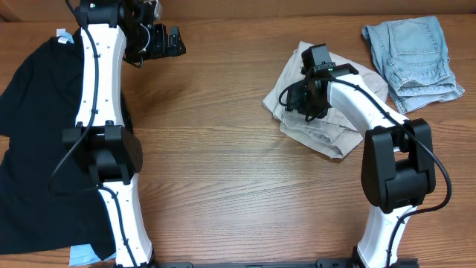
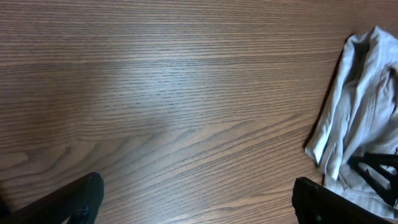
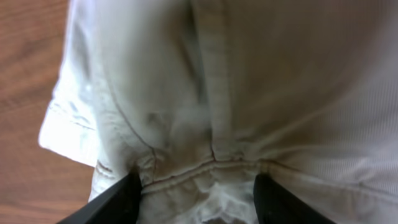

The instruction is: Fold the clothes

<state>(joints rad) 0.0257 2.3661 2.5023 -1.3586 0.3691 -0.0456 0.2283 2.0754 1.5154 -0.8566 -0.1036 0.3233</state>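
The cream shorts [image 1: 297, 125] lie heaped near the far edge; we see the light blue jeans folded. Our right gripper [image 3: 196, 193] is partly open over them, left gripper [image 2: 196, 199] wide and empty

Your left arm [image 1: 97, 71] and right arm [image 1: 355, 100]: white moulded links joined by bulky black joint housings, with thin black cables looping alongside. Your left claw [image 1: 178, 42] and right claw [image 1: 288, 101]: black throughout, with blunt matte fingers [image 3: 118, 202].
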